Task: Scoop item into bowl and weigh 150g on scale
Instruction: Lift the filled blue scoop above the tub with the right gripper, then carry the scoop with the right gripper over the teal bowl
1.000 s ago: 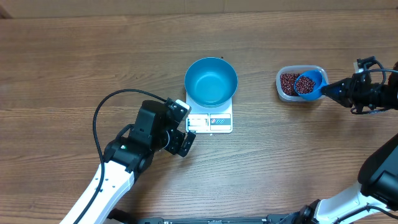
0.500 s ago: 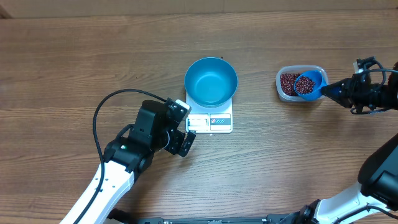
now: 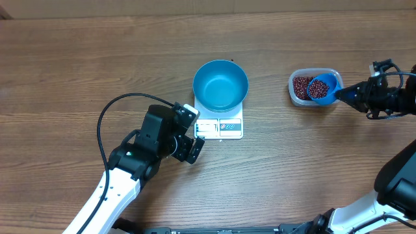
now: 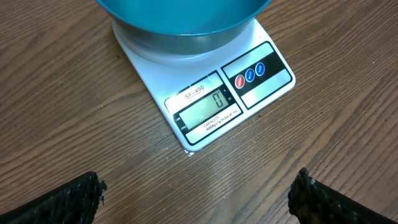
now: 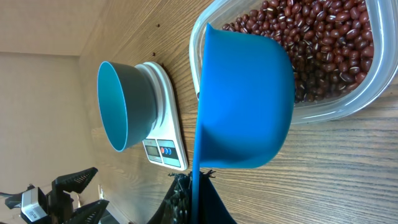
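Observation:
The blue bowl stands empty on the white scale, whose display reads zero. My left gripper hovers wide open just left of the scale's front panel, holding nothing; its fingertips frame bare wood. At the right, my right gripper is shut on the handle of a small blue scoop. The scoop carries dark red beans and sits over the clear tub of beans. The right wrist view shows the scoop's outside and its handle clamped between the jaws.
The left arm's black cable loops over the table to the left of the scale. The right arm's body fills the lower right corner. Wood tabletop surrounds everything.

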Robot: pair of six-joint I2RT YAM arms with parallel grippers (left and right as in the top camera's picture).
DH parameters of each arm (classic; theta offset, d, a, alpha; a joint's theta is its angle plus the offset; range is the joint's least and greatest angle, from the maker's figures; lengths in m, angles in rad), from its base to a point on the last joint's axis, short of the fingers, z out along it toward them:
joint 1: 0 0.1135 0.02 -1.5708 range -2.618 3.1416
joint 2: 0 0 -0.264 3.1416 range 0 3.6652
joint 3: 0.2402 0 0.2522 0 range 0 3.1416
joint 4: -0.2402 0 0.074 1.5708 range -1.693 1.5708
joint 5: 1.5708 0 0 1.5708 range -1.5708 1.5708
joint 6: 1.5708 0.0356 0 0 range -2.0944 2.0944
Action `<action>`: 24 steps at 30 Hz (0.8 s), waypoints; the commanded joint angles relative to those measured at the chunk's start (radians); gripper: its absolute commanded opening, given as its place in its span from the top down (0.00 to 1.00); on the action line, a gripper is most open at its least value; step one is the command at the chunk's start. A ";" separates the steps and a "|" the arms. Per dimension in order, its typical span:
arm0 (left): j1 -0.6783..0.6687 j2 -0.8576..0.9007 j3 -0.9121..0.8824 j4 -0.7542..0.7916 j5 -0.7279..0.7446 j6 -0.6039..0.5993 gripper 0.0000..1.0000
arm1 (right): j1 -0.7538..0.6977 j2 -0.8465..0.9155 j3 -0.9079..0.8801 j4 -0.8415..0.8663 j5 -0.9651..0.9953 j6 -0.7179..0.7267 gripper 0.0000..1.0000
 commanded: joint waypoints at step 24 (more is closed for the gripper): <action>-0.005 -0.004 -0.003 0.005 -0.002 -0.017 0.00 | 0.042 -0.011 0.126 -0.072 -0.150 -0.021 0.96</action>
